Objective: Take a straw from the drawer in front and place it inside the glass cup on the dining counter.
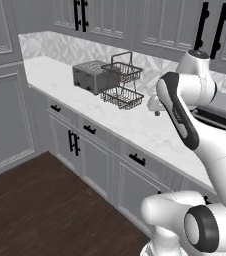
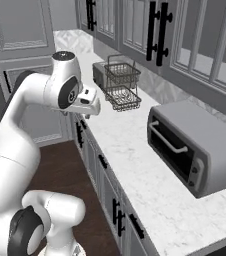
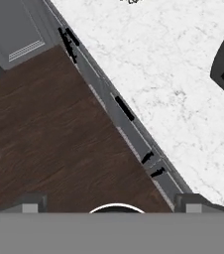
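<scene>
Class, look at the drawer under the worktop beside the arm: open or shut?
Shut. The drawer front sits flush with the neighbouring cabinet fronts, no inside showing.

A glossy white arm (image 1: 212, 150) of rounded segments, with black bands at its joints.

Basket (image 1: 121, 82) btwn toaster (image 1: 89, 76), oven (image 2: 192, 145).

marble worktop (image 2: 150, 180); toaster (image 1: 89, 76), wire basket (image 1: 121, 82), toaster oven (image 2: 195, 145)
</scene>
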You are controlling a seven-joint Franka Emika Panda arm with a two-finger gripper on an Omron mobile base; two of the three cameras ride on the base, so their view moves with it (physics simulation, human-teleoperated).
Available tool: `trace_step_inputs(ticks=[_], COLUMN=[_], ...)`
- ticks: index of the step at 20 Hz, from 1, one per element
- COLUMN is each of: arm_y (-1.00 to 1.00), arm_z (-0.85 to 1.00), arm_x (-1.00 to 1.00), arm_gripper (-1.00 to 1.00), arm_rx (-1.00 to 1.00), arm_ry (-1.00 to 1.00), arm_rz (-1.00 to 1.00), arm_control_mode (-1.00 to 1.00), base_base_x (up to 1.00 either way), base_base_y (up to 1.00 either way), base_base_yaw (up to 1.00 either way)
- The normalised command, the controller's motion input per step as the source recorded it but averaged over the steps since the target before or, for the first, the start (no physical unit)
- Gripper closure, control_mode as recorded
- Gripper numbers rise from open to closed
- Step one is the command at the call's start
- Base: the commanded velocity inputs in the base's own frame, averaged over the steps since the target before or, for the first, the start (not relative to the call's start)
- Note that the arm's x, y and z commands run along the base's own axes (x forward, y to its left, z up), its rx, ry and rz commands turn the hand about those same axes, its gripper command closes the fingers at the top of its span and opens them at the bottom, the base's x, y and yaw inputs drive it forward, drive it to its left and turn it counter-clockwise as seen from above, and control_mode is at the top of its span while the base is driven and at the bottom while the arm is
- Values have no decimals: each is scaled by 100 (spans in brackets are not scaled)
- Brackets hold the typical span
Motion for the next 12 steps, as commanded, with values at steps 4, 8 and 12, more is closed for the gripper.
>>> trace_step_inputs(ticks=[4,8,12], arm_y=[0,-14,-31], arm_z=[0,0,0], arm_x=[0,1,1], arm_gripper=[-100,-100,-100], arm_rx=[0,0,0], arm_ry=[0,0,0], arm_rz=[0,6,23], arm_control_mode=[100,-100,-100], base_base_x=[0,0,0], base_base_y=[-62,-51,0], base_base_yaw=[26,18,0])
